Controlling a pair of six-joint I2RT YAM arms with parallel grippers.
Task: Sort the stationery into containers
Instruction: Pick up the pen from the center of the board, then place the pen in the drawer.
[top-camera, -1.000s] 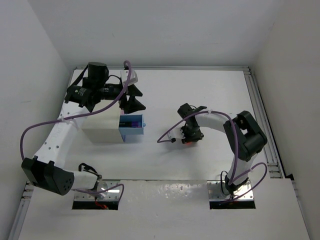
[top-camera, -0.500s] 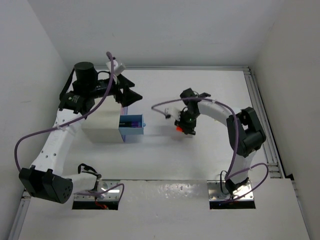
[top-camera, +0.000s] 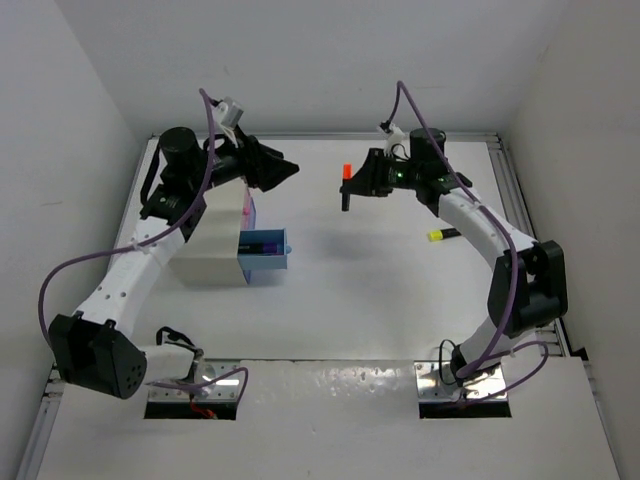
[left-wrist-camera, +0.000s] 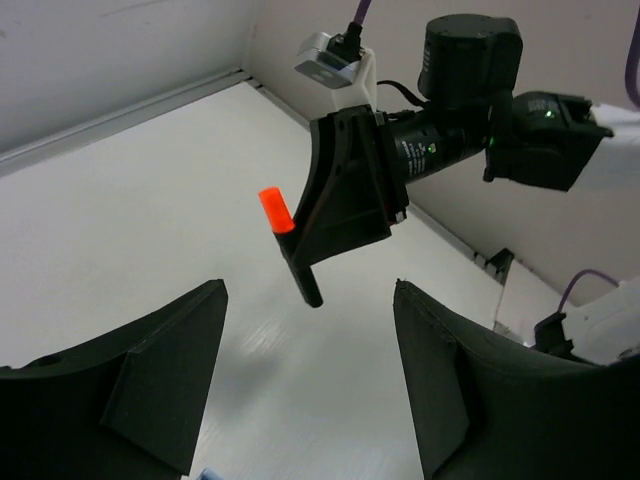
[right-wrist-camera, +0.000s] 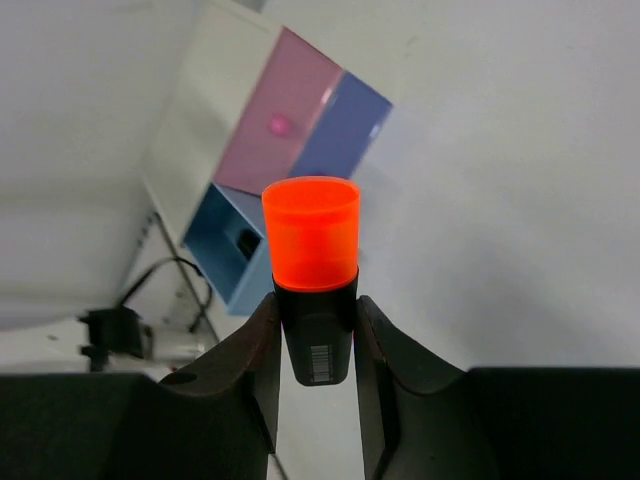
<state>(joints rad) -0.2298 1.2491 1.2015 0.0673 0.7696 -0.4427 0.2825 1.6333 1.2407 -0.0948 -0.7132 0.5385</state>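
Observation:
A black highlighter with an orange cap (right-wrist-camera: 312, 250) stands upright between my right gripper's (right-wrist-camera: 313, 345) fingers, which are shut on its body. In the top view this highlighter (top-camera: 346, 185) hangs in the air over the back of the table, held by the right gripper (top-camera: 352, 190). My left gripper (top-camera: 285, 172) is open and empty, raised and pointing at it from the left with a gap between them. From the left wrist, the highlighter (left-wrist-camera: 290, 245) shows beyond the open left gripper (left-wrist-camera: 305, 385). A light blue drawer (top-camera: 264, 256) is pulled out of the white cabinet (top-camera: 205, 258), with a purple-capped highlighter (top-camera: 262, 241) inside.
A yellow-capped highlighter (top-camera: 443, 234) lies on the table to the right. A pink drawer (top-camera: 246, 210) shows on the cabinet behind the open blue one. Walls close in the table at the back and on both sides.
My right gripper closed on the orange highlighter at mid-table, lifted it and swung it to the back. The left gripper turned right to face it.

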